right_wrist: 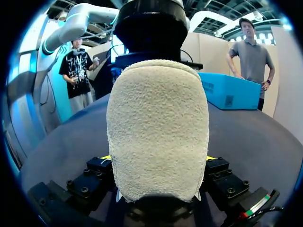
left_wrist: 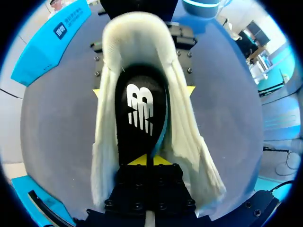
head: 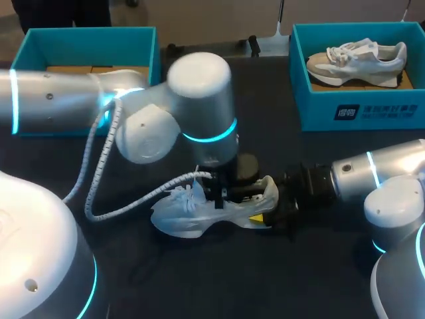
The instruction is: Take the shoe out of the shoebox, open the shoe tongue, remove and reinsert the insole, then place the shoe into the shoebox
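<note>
A white sneaker [head: 180,218] lies on the dark table in the middle, toe to the left. My right gripper [head: 271,209] holds its heel [right_wrist: 158,127], one finger on each side. From above, my left gripper [head: 226,189] reaches into the shoe's opening. Its yellow tips [left_wrist: 147,161] are shut on the front end of the black insole [left_wrist: 140,111], which lies between the white collar walls [left_wrist: 189,142]. An open teal shoebox [head: 86,40] stands at the back left with no shoe in it.
A second teal box [head: 358,109] at the back right holds another white and beige sneaker [head: 358,58]. My left arm's white cable [head: 126,207] loops over the table to the left of the shoe.
</note>
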Controlling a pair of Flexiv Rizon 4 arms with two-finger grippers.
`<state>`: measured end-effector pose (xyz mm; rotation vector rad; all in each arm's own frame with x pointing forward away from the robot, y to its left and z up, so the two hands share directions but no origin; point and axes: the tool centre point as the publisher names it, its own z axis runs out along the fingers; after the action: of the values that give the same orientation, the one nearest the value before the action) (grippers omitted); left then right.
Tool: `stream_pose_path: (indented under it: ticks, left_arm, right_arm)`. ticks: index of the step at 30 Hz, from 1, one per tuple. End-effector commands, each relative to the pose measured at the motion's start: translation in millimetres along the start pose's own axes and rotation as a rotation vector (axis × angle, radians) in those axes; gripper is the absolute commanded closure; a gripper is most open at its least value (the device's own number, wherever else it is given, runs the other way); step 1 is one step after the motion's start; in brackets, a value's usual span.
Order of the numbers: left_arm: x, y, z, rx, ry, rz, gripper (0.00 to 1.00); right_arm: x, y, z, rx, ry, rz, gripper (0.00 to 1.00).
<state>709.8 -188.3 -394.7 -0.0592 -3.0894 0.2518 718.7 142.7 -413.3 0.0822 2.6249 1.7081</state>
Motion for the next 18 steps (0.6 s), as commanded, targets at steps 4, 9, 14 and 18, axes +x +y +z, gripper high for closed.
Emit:
stream_pose_path:
  ticks: [4,9,14,18]
  left_arm:
    - [1.9,5.7,-21.6,0.196,0.013,0.021,1.0]
    - [3.6,0.8,-29.1,0.243,0.014,0.029,1.0]
    - [5.7,-3.1,-35.6,0.279,-0.005,0.017,1.0]
    - [4.9,-0.8,-39.4,0.296,-0.023,-0.015,1.0]
  right_arm:
    - [2.2,2.6,1.7,0.004,-0.001,0.001,1.0]
    - [2.2,2.6,1.7,0.004,-0.001,0.001,1.0]
    - [2.2,2.6,1.7,0.004,-0.001,0.001,1.0]
    - [2.2,2.6,1.7,0.004,-0.001,0.001,1.0]
